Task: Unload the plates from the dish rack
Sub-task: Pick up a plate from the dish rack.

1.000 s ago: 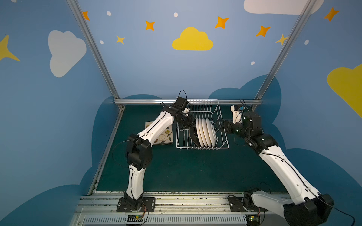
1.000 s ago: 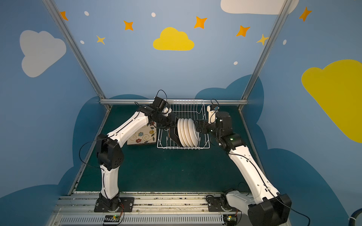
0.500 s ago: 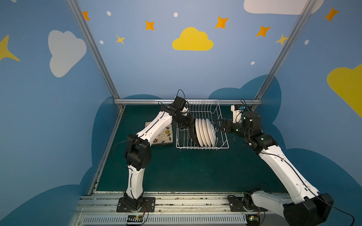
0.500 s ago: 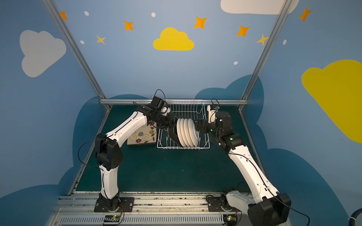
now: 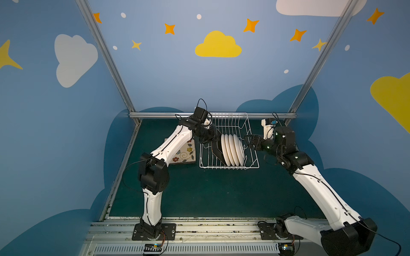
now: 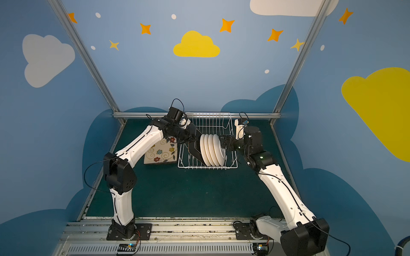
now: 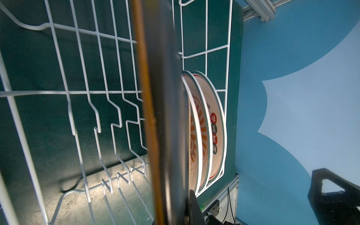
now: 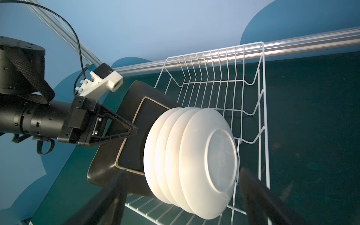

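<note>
Left gripper (image 8: pixel 134 129) clamped on a black-backed square plate (image 8: pixel 132 148) in the dish rack (image 5: pixel 230 124), right gripper (image 5: pixel 246 140) spread wide beside it.

On the dark green table mat (image 5: pixel 221 195) the white wire dish rack stands against the back rail. Just outside its left side, flower-faced square plates (image 5: pixel 185 154) lie flat in a pile on the mat. Four round white plates (image 8: pixel 194 165) stand on edge in the rack's near half, backs toward the right arm. The held square plate tilts just beside the leftmost round plate, its lower part inside the rack, with the left gripper pinching its upper edge. The right gripper hovers at the rack's right rim, its fingers apart on either side of the round plates in the wrist view and gripping nothing.
</note>
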`<state>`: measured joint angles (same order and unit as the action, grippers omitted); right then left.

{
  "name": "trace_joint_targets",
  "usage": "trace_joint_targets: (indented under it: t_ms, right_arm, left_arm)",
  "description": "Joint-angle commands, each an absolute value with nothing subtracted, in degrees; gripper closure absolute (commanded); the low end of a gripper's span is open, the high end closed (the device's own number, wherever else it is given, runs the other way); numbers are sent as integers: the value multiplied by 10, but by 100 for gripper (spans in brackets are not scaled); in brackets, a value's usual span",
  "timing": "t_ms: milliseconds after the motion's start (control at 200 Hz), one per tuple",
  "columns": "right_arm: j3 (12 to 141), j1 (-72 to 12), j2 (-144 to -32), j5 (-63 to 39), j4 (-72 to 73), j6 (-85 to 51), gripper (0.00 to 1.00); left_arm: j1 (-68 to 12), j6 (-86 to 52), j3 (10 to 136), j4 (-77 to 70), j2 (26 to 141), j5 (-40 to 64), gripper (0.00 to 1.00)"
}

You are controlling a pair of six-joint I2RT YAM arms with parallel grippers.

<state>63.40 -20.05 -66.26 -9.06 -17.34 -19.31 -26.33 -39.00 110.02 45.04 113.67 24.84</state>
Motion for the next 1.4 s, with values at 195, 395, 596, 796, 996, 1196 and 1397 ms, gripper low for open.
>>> trace_joint_targets:
  t_ms: [195,395,596,796,996,1196,1397]
  right_arm:
    - [629,-200,-667,-98,-160,-197,11]
    - [629,-200,-666,-98,-160,-197,11]
    - [630,-200,-670,-102,-157,-199,11]
    - [634,-200,-675,-107,-159,-200,11]
    - [634,-200,-676,-109,-157,-200,11]
    - [635,-200,-678,-111,-157,-201,11]
    - [635,-200,-682,-113,-153,-202,11]
  left_arm:
    - [-249,-369,1120,417,1072,250,97]
    - [-242,-363,1122,421,1064,244,97]
    - [-236,-354,1125,431,1056,238,97]
    - [-231,-338,1129,448,1050,225,97]
    - [-227,-330,1136,455,1046,221,97]
    - [-224,-332,1141,454,1042,224,97]
    - [-223,-328,1145,456,1038,229,97]
